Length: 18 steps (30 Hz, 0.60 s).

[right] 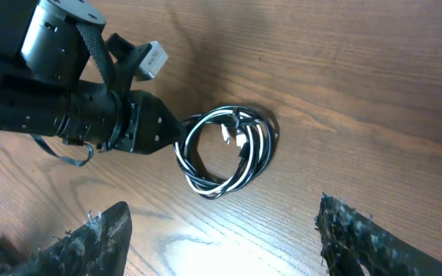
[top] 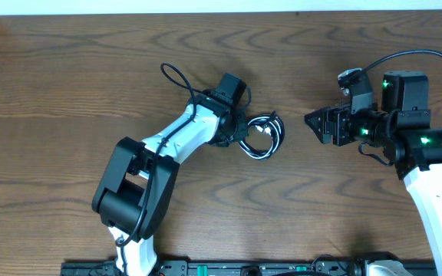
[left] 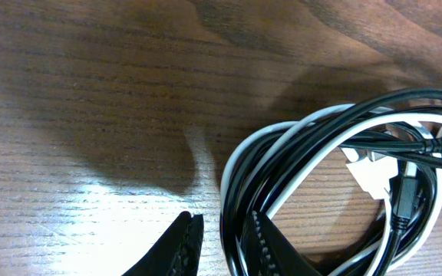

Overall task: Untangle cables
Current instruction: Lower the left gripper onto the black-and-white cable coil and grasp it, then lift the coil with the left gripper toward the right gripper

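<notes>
Overhead: left pincer [top: 242,133], narrowly parted, straddles the roundish coiled cables [left: 298,136]; right pincer [top: 313,127] gapes, holding nothing.

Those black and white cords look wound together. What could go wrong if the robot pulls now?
The left gripper straddles both black and white strands of the coil, so a pull might drag the whole bundle rather than part it. The right gripper is open and apart from it, so nothing anchors the other side.

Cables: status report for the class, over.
Left gripper open, fingers astride one side of the cables. Right gripper open, empty, apart. Cables one tangled black-and-white coil. Nothing in the way.
</notes>
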Motion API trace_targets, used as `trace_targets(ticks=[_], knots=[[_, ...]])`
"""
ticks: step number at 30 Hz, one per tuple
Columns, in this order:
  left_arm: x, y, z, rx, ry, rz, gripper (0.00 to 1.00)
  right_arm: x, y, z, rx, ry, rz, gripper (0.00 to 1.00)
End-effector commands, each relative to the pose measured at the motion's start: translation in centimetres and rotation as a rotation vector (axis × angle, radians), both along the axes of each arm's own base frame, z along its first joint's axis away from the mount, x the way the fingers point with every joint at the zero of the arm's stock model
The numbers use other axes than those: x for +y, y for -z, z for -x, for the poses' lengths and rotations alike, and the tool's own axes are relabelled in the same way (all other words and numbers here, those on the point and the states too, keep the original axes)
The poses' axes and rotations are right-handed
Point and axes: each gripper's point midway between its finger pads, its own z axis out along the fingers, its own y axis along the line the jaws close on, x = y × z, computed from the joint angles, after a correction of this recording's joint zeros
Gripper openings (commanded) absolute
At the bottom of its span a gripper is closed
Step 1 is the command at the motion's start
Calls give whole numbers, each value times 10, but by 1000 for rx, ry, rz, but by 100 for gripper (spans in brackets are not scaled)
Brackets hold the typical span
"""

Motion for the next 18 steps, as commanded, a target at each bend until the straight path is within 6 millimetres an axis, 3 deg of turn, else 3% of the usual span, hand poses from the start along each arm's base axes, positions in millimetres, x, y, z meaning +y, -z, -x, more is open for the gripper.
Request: trace_targets(ticks=[1, 9, 12, 18], knots=[[8, 5, 1, 7, -39, -27, 24, 2, 5, 2, 19, 2, -3, 74], [7, 28, 10, 70, -57, -49, 19, -1, 6, 2, 20, 13, 11, 74], [2, 29, 12, 66, -45, -52, 12, -1, 7, 1, 22, 14, 13, 75], [-9, 29, 12, 10, -12, -93, 11, -1, 12, 0, 37, 14, 14, 75]])
